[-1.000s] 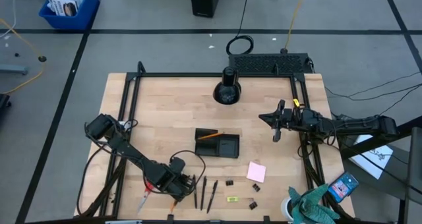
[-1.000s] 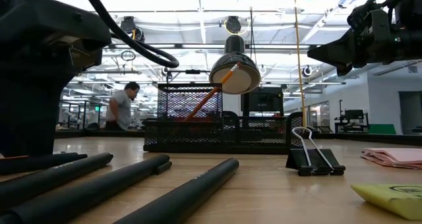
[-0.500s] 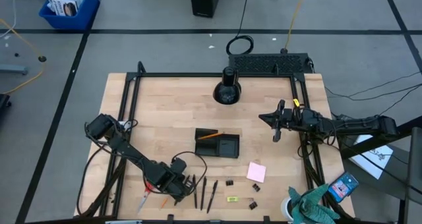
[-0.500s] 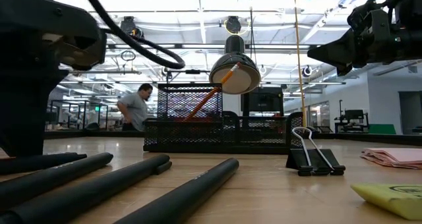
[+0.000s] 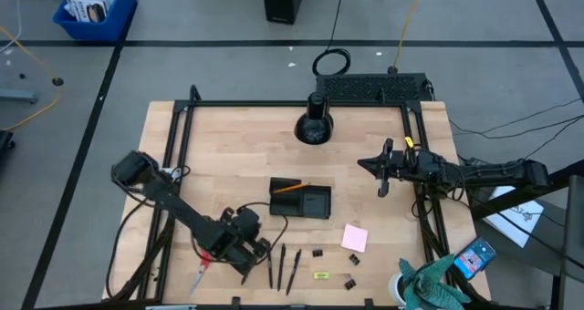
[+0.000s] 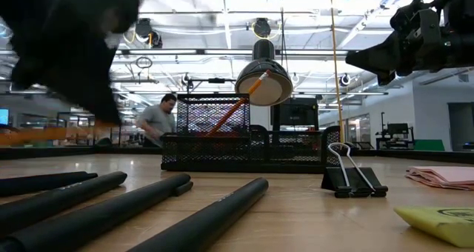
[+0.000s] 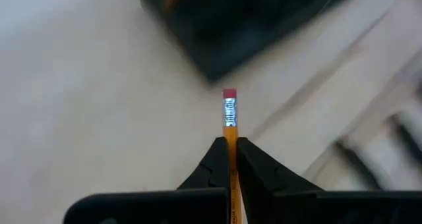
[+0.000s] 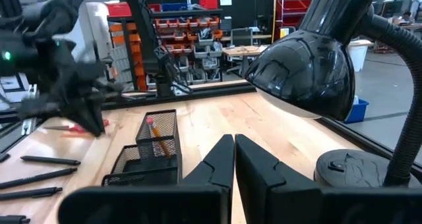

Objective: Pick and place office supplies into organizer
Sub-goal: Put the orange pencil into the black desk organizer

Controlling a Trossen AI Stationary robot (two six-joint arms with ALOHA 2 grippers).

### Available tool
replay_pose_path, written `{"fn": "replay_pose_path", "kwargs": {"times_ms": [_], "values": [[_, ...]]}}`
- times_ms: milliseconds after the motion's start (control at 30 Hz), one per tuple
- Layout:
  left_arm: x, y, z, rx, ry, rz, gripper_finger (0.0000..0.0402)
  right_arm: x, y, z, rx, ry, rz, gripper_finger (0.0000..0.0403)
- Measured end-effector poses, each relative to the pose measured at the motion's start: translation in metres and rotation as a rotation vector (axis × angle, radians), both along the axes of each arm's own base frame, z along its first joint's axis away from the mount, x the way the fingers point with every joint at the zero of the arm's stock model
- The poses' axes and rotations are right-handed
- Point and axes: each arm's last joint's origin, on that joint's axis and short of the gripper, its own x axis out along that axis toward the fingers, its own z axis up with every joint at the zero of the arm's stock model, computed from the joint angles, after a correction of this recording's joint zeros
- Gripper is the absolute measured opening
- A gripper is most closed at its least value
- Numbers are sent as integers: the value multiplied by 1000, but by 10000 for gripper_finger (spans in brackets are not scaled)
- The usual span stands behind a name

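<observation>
My left gripper (image 5: 246,247) hangs over the table's near left part, shut on an orange pencil (image 7: 229,112). In the low view it is a dark blur (image 6: 81,52) with the pencil (image 6: 41,134) below it. The black mesh organizer (image 5: 301,199) stands at mid table with one pencil (image 5: 292,188) leaning in its tall cup. Four dark pens (image 5: 283,264), red-handled scissors (image 5: 201,272), binder clips (image 5: 318,253), a pink pad (image 5: 355,238) and a yellow-green piece (image 5: 320,275) lie along the near edge. My right gripper (image 5: 383,170) waits shut at the right edge. My left gripper pinches the pencil's shaft (image 7: 229,133) between its two fingers, a little behind the metal band. The eraser end (image 7: 229,94) sticks out past the fingertips, so the pencil runs along the fingers. The fingers slant down. The pencil is lifted clear of the table.
A black desk lamp (image 5: 314,123) stands at the far middle of the table. At the table's near right corner are a teal plant in a white pot and a blue phone-like item (image 5: 475,258). A person (image 6: 157,122) moves in the room behind.
My left gripper has shut on the orange pencil that lay near the table's front edge. It then rose with the pencil and rolled its wrist. The pencil is now clear of the wood. The pens beside it have stayed where they were.
</observation>
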Motion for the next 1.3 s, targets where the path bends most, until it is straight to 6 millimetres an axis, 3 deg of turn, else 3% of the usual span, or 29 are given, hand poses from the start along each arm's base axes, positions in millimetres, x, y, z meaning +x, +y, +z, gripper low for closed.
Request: {"fn": "replay_pose_path", "kwargs": {"times_ms": [200, 433, 633, 767, 900, 1067, 1300], "values": [[0, 12, 63, 244, -237, -173, 15, 0, 0, 1, -1, -8, -1, 9], [16, 28, 133, 582, -418, -471, 5, 0, 0, 1, -1, -10, -1, 9], [35, 43, 163, 810, -565, -796, 13, 0, 0, 1, -1, -10, -2, 9], [46, 70, 154, 828, -601, -859, 6, 0, 0, 1, -1, -10, -1, 9], [51, 105, 126, 817, -646, -848, 13, 0, 0, 1, -1, -10, 0, 9], [41, 142, 88, 735, -772, -805, 5, 0, 0, 1, 20, -14, 2, 9], [27, 163, 60, 678, -810, -758, 5, 0, 0, 1, 20, -14, 1, 9]]}}
